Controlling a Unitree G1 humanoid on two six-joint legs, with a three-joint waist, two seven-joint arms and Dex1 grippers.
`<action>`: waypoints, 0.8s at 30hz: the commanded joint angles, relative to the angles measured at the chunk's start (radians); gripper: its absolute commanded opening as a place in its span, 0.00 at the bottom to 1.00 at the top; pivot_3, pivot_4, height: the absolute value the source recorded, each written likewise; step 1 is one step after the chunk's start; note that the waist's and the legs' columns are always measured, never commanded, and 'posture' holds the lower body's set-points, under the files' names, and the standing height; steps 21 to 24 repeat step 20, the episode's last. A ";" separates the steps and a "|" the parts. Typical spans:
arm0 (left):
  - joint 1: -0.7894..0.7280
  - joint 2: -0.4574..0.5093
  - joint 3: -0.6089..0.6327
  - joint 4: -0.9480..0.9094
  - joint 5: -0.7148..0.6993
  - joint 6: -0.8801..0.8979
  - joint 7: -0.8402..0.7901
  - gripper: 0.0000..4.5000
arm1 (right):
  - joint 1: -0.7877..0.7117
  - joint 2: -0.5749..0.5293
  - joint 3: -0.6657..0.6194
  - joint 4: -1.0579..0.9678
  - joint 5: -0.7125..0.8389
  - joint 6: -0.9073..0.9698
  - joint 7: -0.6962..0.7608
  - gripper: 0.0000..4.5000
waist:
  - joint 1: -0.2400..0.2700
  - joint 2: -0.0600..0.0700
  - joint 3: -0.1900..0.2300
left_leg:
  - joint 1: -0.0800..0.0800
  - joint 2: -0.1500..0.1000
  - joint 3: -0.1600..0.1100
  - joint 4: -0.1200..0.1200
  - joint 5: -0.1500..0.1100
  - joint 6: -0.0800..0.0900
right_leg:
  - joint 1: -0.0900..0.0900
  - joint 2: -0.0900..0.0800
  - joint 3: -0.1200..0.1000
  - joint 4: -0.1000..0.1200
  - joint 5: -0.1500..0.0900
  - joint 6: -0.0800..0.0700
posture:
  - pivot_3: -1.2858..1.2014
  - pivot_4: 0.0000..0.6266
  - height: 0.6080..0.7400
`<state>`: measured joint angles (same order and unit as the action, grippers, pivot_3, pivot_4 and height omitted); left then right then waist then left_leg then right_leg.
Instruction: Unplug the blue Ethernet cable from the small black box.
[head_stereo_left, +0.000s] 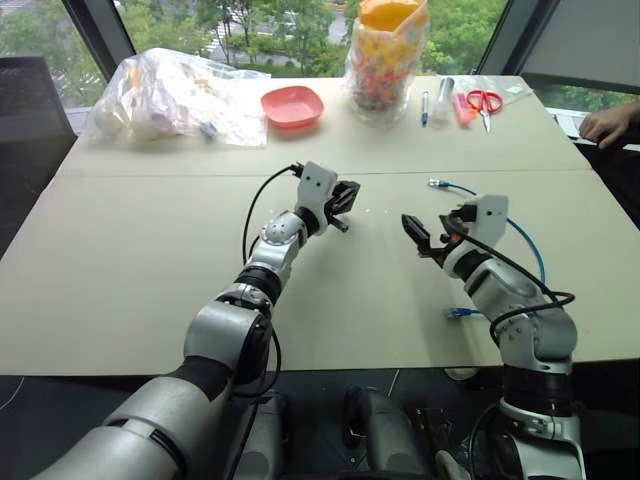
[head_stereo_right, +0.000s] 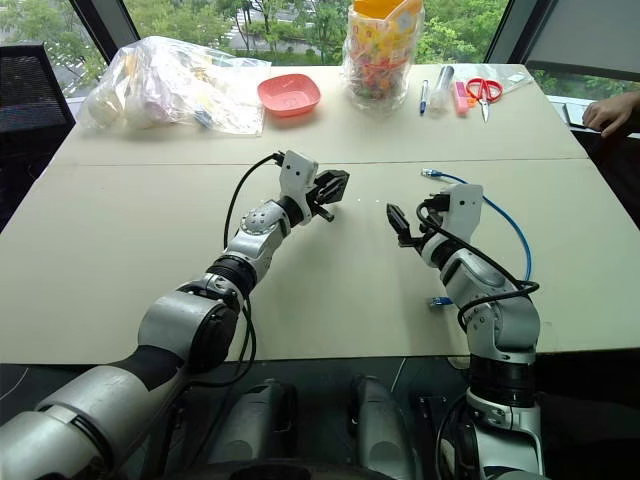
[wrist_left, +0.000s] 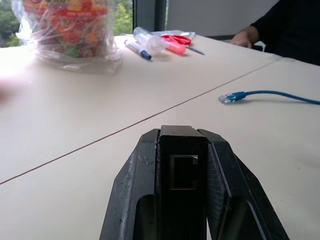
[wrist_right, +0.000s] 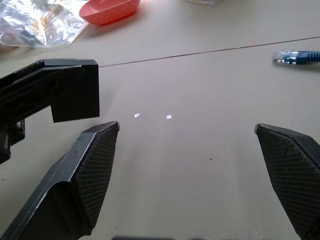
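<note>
Left fingers clamped on the box, held above the counter with its empty port facing outward. Right fingers spread wide, holding nothing, hovering just beside the box. Cable already out of the box, lying on the counter by the right arm, one plug beyond the right gripper, the other plug near the counter's front edge.

Risks from here, as judgement:
- Box slipping if the left grip slackens in mid-air; a drop onto the counter.
- Right arm snagging the cable looped beside it and dragging it over the edge.
- Fingers of both arms close together; a careless swing could knock the box loose.
</note>
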<state>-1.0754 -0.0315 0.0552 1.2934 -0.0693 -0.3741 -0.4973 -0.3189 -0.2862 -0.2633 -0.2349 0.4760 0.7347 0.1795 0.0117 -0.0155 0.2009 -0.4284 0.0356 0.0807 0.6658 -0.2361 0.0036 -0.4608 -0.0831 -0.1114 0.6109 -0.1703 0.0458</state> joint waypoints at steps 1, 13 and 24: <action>-0.042 -0.010 0.017 -0.011 0.001 -0.013 -0.023 0.52 | 0.000 -0.006 -0.028 -0.047 0.012 -0.014 -0.008 1.00 | 0.000 0.000 0.000 | 0.000 0.000 0.000 0.000 0.000 0.000 | 0.000 0.000 0.000 0.000 0.000 0.000 | 0.52 0.24 1.00; 0.153 0.208 0.028 -0.521 -0.152 0.310 -0.393 0.99 | 0.083 -0.098 0.002 -0.101 0.021 -0.010 0.107 1.00 | -0.015 0.000 0.000 | 0.000 0.001 0.000 -0.001 0.000 0.000 | -0.001 0.001 0.000 0.000 0.000 -0.001 | 0.52 0.24 1.00; 0.519 0.455 0.035 -1.254 -0.345 0.876 -0.395 0.99 | 0.156 -0.129 0.002 -0.158 0.107 -0.016 0.235 1.00 | -0.025 0.001 0.000 | 0.002 0.002 0.000 -0.001 0.000 0.000 | 0.001 0.001 0.001 0.002 -0.001 -0.001 | 0.52 0.24 1.00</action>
